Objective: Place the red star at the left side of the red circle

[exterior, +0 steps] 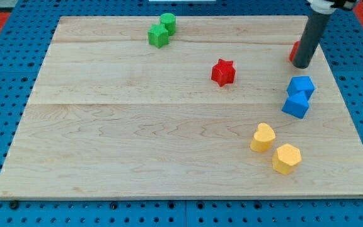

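In the camera view my tip [302, 64] has no fingers to open or close; it stands touching the red circle [293, 52], mostly hidden behind the rod. The red star [223, 72] lies well apart toward the view's left (already the correct side). Best approach: circle behind the star and nudge it gently rightward

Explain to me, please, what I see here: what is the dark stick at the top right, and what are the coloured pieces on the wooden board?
The dark stick is a robot arm's rod. It has no jaws; my tip only pushes pieces across the wooden board. There is one camera, looking down at a slant. My tip stands at the view's right, right beside a red block that the rod partly hides. A red star lies near the middle. Two green blocks sit at the top, two blue blocks and two yellow blocks at the right. Nothing is held.
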Motion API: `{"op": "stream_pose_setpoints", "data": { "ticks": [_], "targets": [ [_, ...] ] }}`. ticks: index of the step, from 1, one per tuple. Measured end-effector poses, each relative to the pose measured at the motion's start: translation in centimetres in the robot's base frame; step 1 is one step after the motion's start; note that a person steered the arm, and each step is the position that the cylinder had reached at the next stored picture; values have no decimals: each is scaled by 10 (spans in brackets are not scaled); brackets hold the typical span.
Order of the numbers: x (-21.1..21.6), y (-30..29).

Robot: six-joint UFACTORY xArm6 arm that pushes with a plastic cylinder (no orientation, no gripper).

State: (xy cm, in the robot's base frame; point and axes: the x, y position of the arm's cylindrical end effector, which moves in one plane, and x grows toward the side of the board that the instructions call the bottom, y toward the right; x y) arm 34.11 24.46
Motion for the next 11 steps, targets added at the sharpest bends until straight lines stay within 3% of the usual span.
{"op": "stream_pose_setpoints", "data": {
  "ticks": [3, 5, 6, 7, 8, 9, 11],
  "targets": [
    [-43, 54],
    [-107, -11],
    [-64, -11],
    [23, -11],
    [77, -55],
    [79, -117],
    [72, -170]
  ]
}}
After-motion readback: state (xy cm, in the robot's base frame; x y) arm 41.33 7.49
